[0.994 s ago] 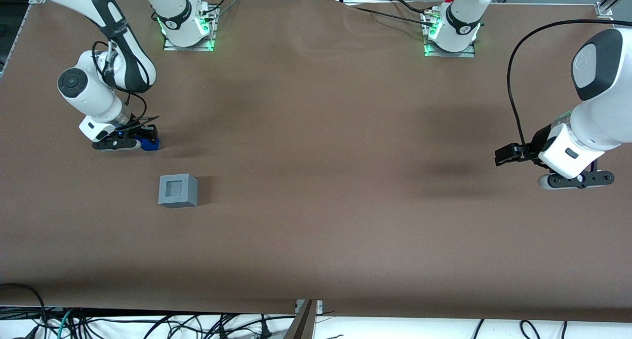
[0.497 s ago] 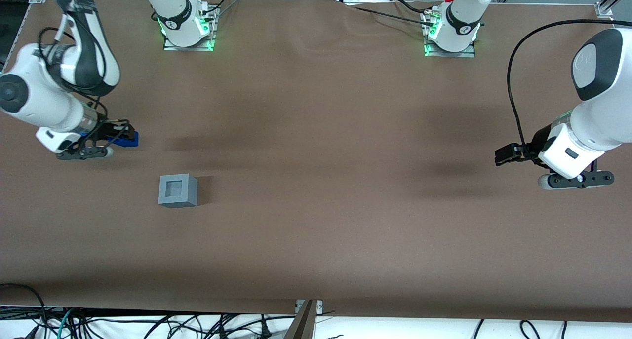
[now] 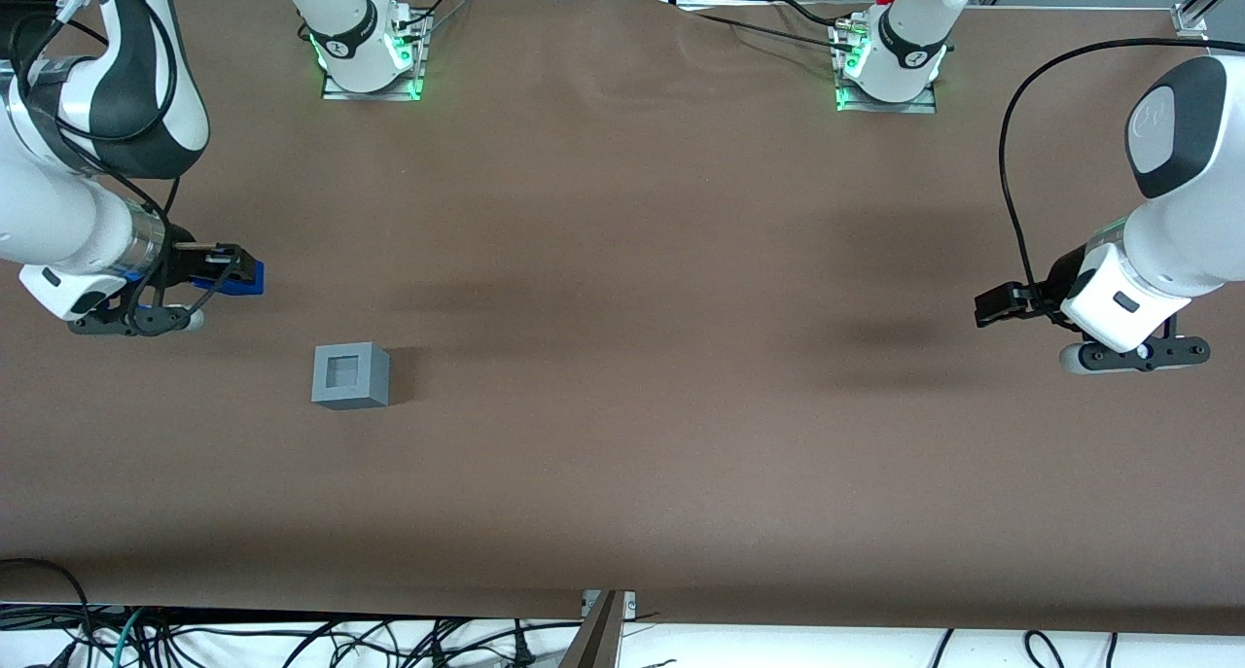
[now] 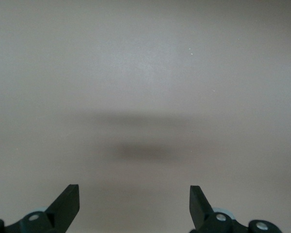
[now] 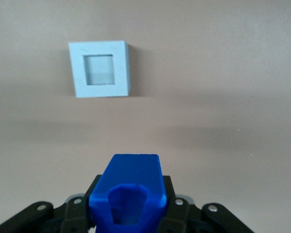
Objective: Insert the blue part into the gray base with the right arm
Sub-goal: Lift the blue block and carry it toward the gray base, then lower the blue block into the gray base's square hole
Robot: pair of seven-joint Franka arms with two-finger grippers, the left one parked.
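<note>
Gripper (image 3: 219, 269) jaws clamp the blue part (image 3: 236, 276), raised above the table, nearer to the front camera than the gray base (image 3: 351, 375) and well apart; it seems light, stiff, slick plastic, best pinched on flat sides.

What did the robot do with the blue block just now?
The tool lifted the blue part off the table and carried it toward the working arm's end, away from the gray base. It keeps its grip on the part. The base has not moved.
</note>
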